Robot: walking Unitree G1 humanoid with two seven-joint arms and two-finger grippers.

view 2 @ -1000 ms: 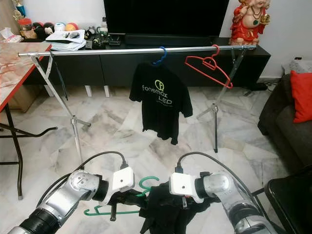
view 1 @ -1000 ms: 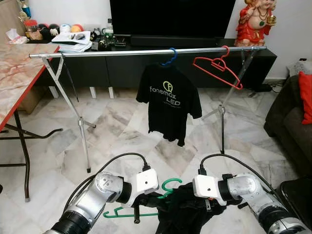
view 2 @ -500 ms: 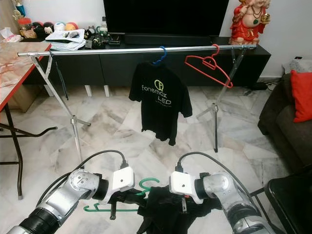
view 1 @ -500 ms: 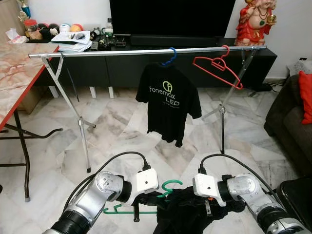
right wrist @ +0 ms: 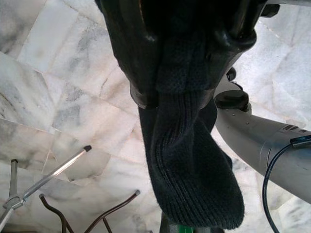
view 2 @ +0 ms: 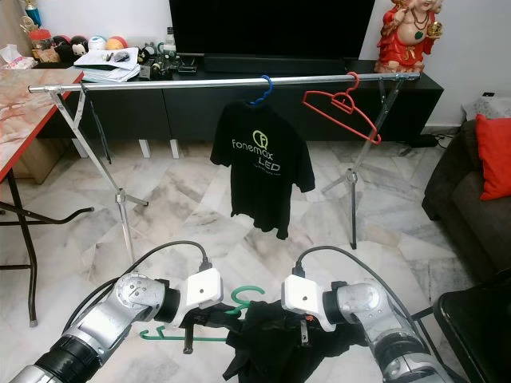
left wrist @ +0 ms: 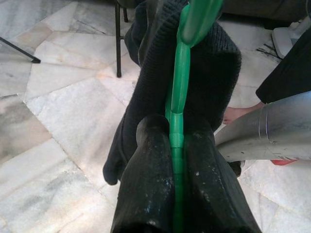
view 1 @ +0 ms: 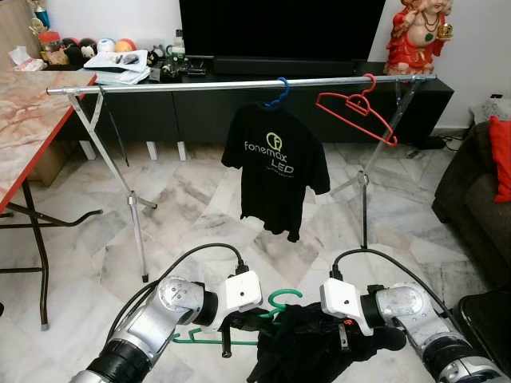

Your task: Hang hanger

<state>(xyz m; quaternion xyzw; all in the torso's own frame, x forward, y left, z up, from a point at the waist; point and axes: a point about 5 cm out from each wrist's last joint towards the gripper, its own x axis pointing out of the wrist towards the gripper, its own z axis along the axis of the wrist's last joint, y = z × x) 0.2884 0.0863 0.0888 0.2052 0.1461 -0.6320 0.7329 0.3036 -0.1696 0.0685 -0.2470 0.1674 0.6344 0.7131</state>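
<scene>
Green hanger (left wrist: 178,97): clamped between left gripper (left wrist: 176,160) fingers, low before the robot. Dark garment (right wrist: 187,160): draped on it, pinched by right gripper (right wrist: 187,53). Ahead: rail (view 1: 200,85) carrying black T-shirt (view 1: 275,171), red hanger (view 1: 357,112). Tabletop (view 1: 24,128) left.

Silver arms (view 1: 152,327), white wrist blocks, black cables

Bright, even daylight; sharp; wrist close-ups soft.
</scene>
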